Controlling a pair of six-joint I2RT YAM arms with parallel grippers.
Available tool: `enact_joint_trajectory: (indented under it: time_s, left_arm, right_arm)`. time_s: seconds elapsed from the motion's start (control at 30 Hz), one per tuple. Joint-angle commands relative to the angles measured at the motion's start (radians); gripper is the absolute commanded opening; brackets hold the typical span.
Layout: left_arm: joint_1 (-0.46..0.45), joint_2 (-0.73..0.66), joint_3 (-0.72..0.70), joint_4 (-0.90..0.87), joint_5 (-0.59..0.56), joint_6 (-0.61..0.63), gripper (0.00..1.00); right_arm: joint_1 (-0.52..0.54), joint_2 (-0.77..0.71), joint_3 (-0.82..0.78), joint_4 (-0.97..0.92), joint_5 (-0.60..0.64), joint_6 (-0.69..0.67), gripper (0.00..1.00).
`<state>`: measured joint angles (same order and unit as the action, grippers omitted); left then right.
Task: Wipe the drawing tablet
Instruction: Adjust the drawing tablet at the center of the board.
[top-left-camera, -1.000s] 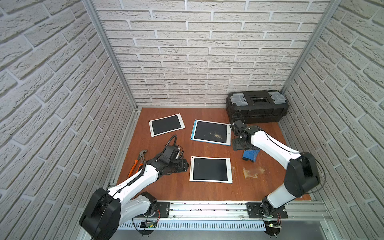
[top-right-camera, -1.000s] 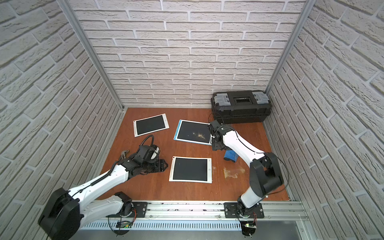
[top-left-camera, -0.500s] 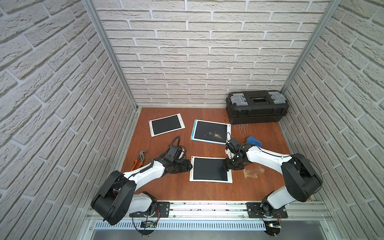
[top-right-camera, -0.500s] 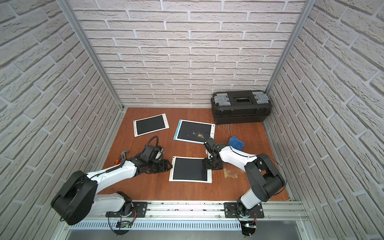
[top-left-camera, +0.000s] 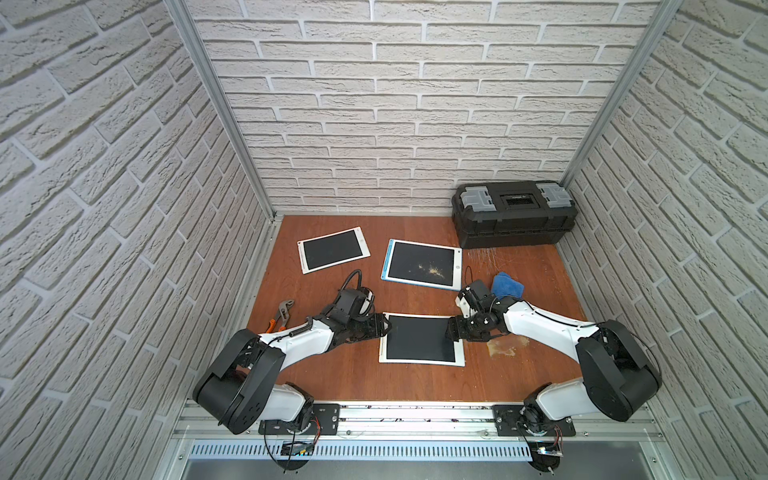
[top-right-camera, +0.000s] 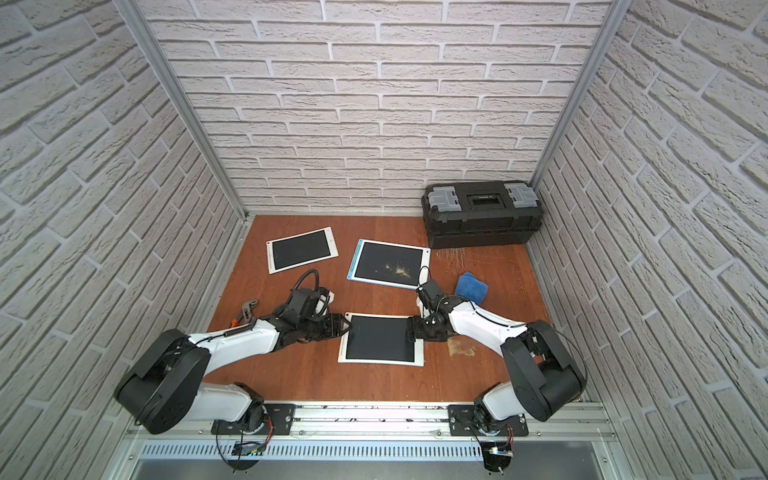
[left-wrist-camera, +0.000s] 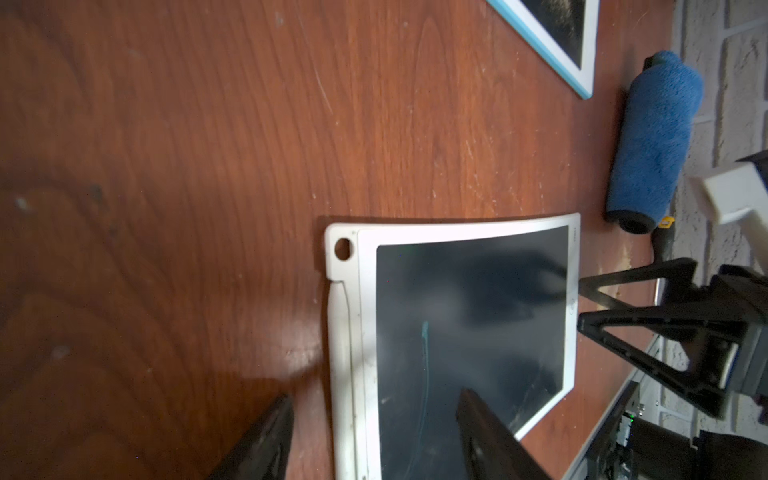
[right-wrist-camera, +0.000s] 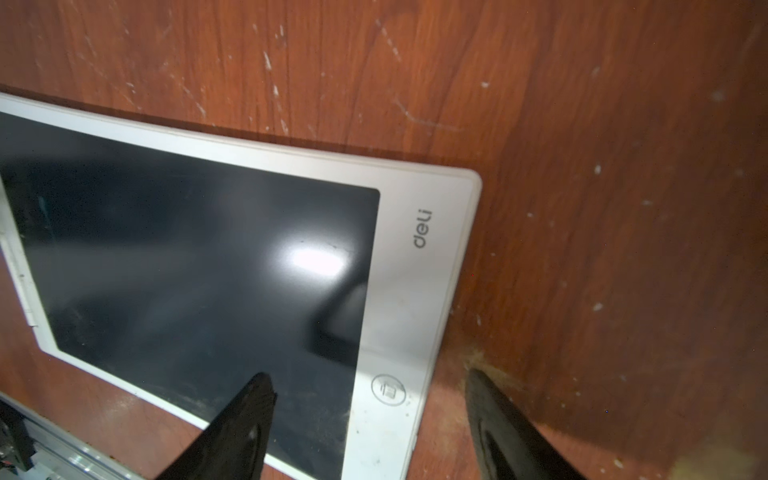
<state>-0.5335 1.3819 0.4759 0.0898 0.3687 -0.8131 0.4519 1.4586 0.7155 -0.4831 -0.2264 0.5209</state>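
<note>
A white-framed drawing tablet lies flat near the table's front, its dark screen bearing a faint green line. My left gripper is open, straddling the tablet's left border, one finger over the screen and one over the wood. My right gripper is open too, straddling the right border by the round button. A blue cloth lies rolled on the table behind the right arm, held by nothing. A blue-framed tablet behind carries yellowish crumbs.
Another white-framed tablet lies at the back left. A black toolbox fills the back right corner. Pliers rest by the left wall beside my left arm. A pale stain marks the wood right of the near tablet.
My right gripper came forward from beside the blue-framed tablet to the near tablet's right edge. The blue cloth now lies farther back. My left gripper slid right to the tablet's left edge.
</note>
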Motion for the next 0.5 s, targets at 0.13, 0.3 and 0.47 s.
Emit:
enact_joint_trajectory:
  time_s: [0.13,0.3,0.47]
  left_arm:
    - [0.047,0.056,-0.105,-0.010,0.027,-0.026,0.63]
    - [0.061,0.061,-0.125,0.008,0.050,-0.031,0.63]
    - [0.069,0.060,-0.137,0.014,0.049,-0.031,0.63]
  right_arm:
    - [-0.030,0.072,-0.135,0.201,-0.281,0.056,0.74]
    - [-0.047,0.099,-0.175,0.292,-0.394,0.088,0.74]
    - [-0.051,0.097,-0.189,0.315,-0.427,0.090,0.73]
